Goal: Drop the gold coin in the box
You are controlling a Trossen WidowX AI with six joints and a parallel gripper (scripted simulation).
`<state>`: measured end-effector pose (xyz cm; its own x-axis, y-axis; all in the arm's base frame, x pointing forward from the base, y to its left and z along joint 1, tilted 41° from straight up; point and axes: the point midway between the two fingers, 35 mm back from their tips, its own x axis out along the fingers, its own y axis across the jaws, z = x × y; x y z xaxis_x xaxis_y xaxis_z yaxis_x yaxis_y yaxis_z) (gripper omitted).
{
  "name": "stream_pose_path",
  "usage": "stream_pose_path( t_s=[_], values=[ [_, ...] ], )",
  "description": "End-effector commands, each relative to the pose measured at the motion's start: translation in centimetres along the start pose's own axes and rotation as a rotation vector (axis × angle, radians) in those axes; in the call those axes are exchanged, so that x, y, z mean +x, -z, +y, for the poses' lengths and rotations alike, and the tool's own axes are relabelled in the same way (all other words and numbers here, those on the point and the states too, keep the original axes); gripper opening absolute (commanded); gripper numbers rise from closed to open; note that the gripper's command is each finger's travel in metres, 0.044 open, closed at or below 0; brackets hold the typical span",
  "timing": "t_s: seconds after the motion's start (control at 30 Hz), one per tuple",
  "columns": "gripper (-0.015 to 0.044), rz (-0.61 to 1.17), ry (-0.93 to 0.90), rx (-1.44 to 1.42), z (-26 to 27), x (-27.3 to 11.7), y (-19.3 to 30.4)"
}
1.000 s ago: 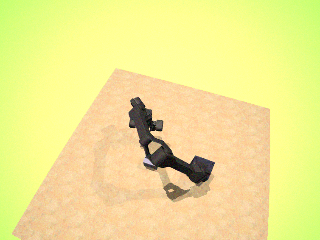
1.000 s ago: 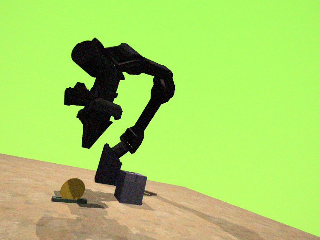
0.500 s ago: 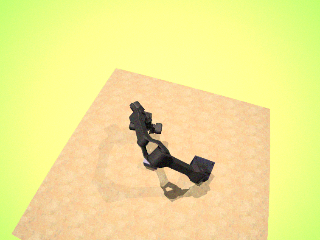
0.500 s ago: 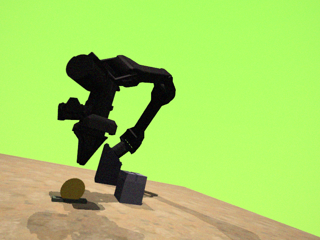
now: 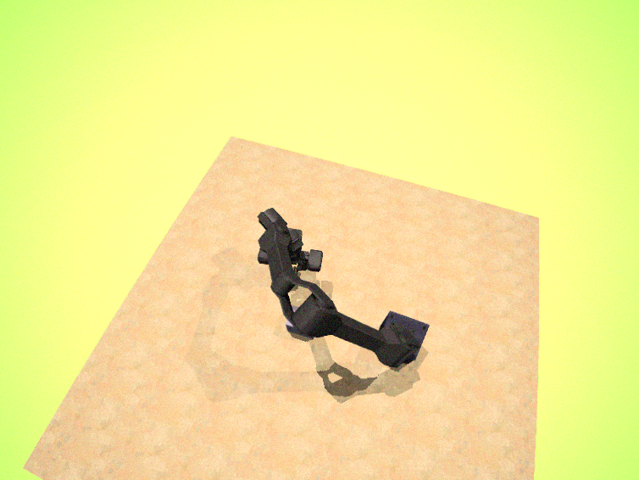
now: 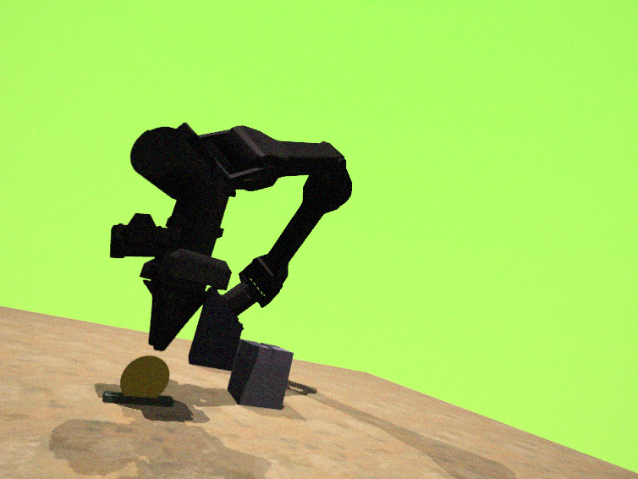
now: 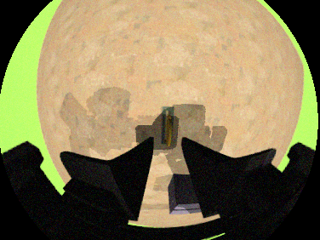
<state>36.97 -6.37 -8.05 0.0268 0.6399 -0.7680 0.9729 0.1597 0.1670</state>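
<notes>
Round gold coin (image 6: 145, 377) upright in flat holder (image 6: 138, 399)

Coin (image 6: 145, 377) stands on edge in holder (image 6: 137, 399) on desk (image 6: 360, 437). Box (image 6: 260, 373) sits right of it, near, apart. Gripper (image 6: 158, 344) hangs just above coin, jaws parted, not touching.

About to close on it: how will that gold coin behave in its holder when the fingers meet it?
The coin stands on edge in only a shallow holder, so an off-centre touch would probably tip it. Freed, a disc probably rolls. Its flat faces look rigid and smooth, maybe slippery; the open gripper hangs just above, with the coin edge-on between the fingers in the wrist view.
</notes>
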Motion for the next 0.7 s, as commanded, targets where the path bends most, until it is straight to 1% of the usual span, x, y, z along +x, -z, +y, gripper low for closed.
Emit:
stream_pose_path(
  t_s=[0.0,0.67],
  values=[
    [0.0161,0.009,0.004,0.011,-0.2,1.0,0.0],
    [0.0161,0.01,0.004,0.011,-0.3,4.2,0.1]
  ],
)
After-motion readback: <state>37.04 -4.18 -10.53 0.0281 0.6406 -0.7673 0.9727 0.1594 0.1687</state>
